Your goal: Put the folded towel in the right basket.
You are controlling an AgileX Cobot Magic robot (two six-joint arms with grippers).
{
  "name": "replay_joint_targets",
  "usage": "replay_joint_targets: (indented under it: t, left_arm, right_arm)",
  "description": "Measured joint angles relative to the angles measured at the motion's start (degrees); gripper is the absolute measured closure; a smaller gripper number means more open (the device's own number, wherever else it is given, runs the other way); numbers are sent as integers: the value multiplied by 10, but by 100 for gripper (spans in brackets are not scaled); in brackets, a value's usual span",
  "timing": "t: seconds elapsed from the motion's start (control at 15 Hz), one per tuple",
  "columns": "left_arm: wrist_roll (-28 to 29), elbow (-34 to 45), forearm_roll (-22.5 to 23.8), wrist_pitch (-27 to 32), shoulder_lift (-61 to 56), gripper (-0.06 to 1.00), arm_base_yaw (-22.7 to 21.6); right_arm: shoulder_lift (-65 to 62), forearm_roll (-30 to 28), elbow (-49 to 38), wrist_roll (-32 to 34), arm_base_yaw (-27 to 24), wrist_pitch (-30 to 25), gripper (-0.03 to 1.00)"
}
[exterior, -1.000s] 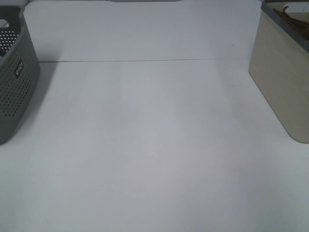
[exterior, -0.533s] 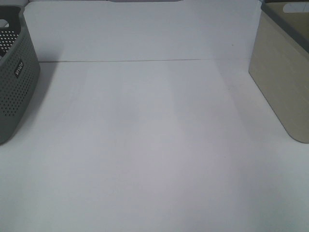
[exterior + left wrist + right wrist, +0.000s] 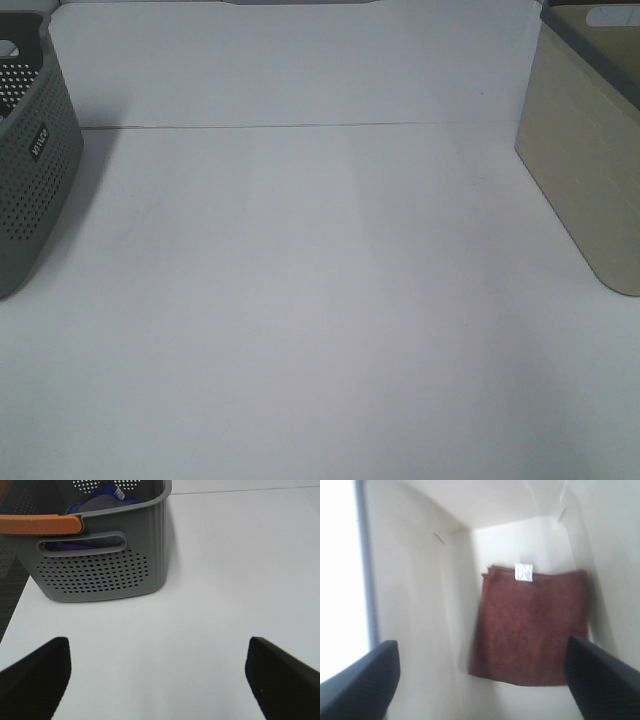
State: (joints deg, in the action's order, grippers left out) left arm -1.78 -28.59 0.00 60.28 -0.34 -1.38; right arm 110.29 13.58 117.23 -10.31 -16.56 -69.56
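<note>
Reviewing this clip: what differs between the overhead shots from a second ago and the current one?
At the beige right basket, something with thin reddish lines showed above the rim a second ago; half a second ago it was gone, and it is absent now. The grey left basket and table are unchanged.

The folded towel, reddish-brown with a small white tag at one edge, lies flat on the floor of the right basket, a beige, smooth-walled bin with a grey rim; the blurred wrist view suggests it sits squarely folded.
</note>
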Motion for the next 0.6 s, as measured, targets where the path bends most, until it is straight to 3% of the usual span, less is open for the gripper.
replay_joint_targets:
  t: [0.4,0.6]
  left_arm:
    - [0,0,0,0,0,6,0]
    - [0,0,0,0,0,6,0]
  right_arm:
    - [-116,49,-6,-6,0,-1,11]
    - [-219,82,-111,-28,0,-1,11]
